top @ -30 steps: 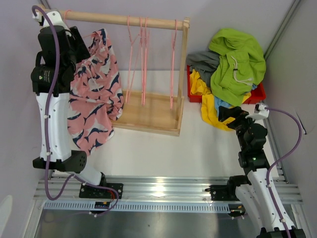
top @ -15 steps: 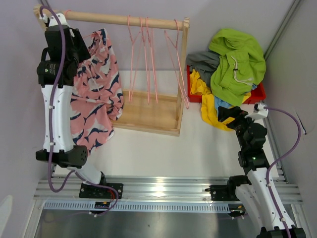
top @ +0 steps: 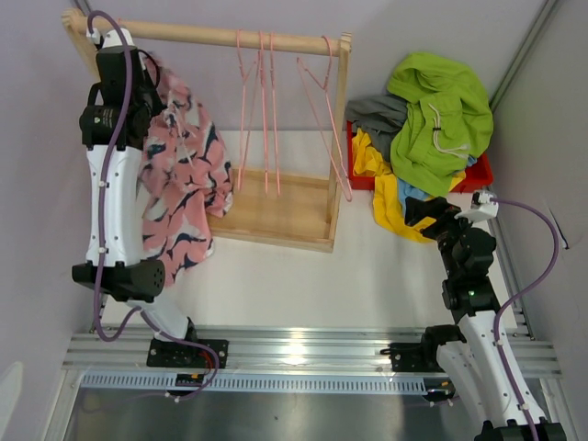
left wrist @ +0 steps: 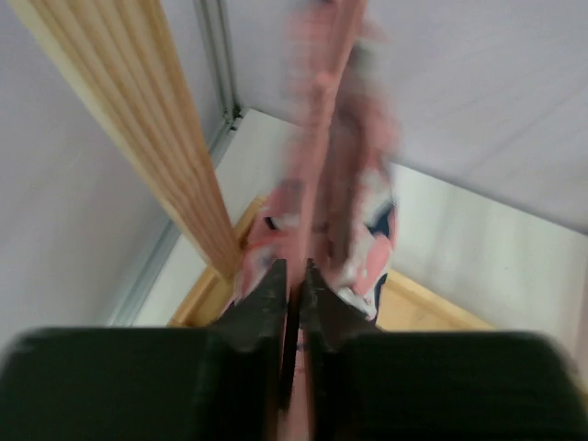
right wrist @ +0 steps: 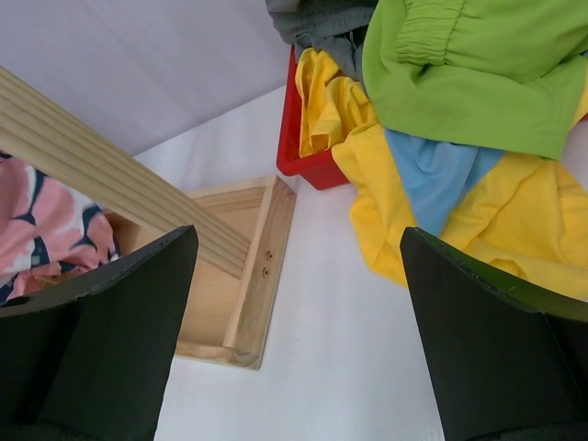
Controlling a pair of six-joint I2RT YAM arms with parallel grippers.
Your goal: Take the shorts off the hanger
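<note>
This is a robot lab's test cell, not a home. A left arm (top: 115,202) and a right arm (top: 469,276) are bolted to an aluminium rail (top: 303,347) along the near edge of a bare white bench (top: 367,276), and purple cables (top: 558,246) loop from their wrists. Plain lilac panels (top: 413,37) wall it in. The laundry looks staged: far left stands a small wooden rack (top: 276,216) with pink hangers (top: 266,110) and pink patterned shorts (top: 184,175), and far right a red bin (top: 361,180) heaped with bright shorts (top: 436,110).
</note>
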